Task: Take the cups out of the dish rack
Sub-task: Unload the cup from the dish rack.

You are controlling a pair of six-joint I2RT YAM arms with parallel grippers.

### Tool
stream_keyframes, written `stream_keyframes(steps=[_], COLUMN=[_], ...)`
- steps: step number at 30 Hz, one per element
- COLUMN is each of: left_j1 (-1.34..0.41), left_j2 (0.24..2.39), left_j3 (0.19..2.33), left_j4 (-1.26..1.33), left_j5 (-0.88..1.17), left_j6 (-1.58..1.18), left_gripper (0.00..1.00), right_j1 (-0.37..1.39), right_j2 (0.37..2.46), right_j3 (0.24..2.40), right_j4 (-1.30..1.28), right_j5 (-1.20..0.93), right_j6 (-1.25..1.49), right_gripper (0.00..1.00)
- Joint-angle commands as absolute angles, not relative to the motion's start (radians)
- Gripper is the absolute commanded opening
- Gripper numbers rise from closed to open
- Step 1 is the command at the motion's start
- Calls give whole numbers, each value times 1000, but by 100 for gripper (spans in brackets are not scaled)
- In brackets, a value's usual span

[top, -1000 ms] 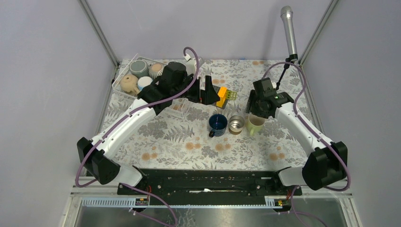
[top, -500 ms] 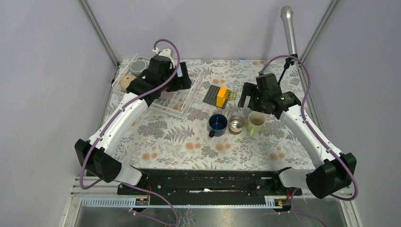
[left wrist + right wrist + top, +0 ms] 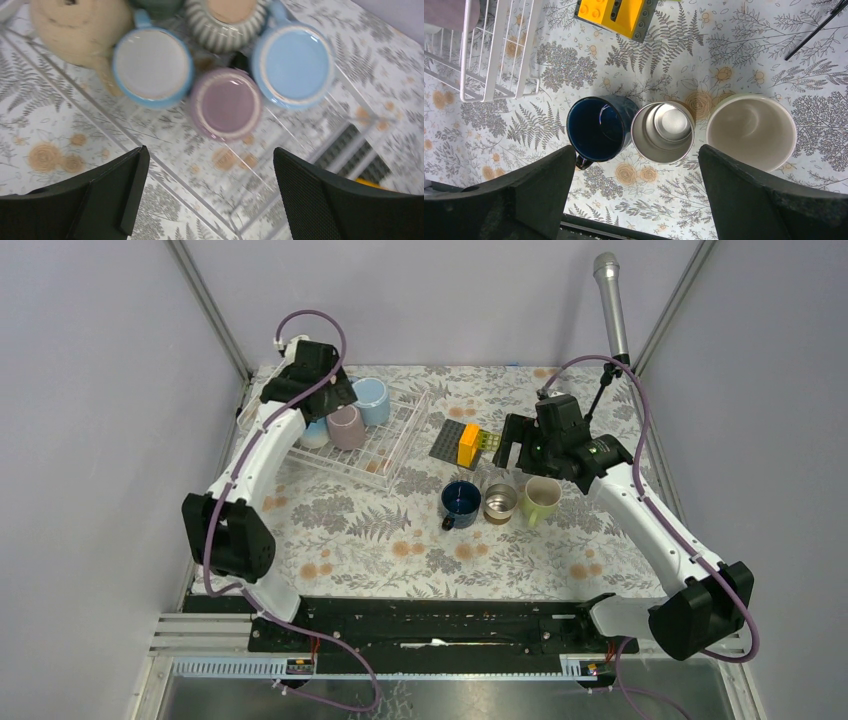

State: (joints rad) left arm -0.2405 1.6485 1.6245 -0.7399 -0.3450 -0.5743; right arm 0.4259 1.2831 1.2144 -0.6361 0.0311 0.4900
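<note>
The dish rack (image 3: 392, 443) stands at the far left and holds mugs. The left wrist view shows a tan mug (image 3: 80, 30), a white mug with a blue rim (image 3: 151, 67), a mauve mug (image 3: 226, 102), a light blue mug (image 3: 293, 65) and a ribbed grey-white mug (image 3: 227, 22). My left gripper (image 3: 210, 190) hangs open and empty above them (image 3: 322, 395). A navy mug (image 3: 599, 127), a steel mug (image 3: 663, 131) and a pale green mug (image 3: 751, 130) stand in a row on the table. My right gripper (image 3: 636, 190) is open and empty above them (image 3: 512, 448).
A dark grey studded plate (image 3: 449, 440) with a yellow block (image 3: 468, 443) and a green block (image 3: 488, 441) lies between the rack and the row of mugs. A microphone (image 3: 611, 305) on a thin stand rises at the far right. Metal frame posts flank the table.
My left arm swung from near the studded plate back to the far left, above the rack's mugs. My right gripper moved off the pale green mug, up and to the left.
</note>
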Motion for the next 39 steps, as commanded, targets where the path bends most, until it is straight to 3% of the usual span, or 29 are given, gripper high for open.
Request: stream_keyframes(steps=[1,19,39], left_j1=[-147,-22,-8], left_j2=[1695,2023,2119], left_j3=[1693,2043,2056], left_j4=[-751,-903,-940], left_j5=[-417,-351,-230], left_j6=[-611,-504,-375], left_gripper=[99,99,99], right_j1=[436,435,435], right_j2=[1253,1249,1249], right_j3=[1230,1204,1194], right_j4=[-593,-561,-554], right_j5=[2,-33,-36], right_j6=[469,455,456], right_gripper=[100,100,100])
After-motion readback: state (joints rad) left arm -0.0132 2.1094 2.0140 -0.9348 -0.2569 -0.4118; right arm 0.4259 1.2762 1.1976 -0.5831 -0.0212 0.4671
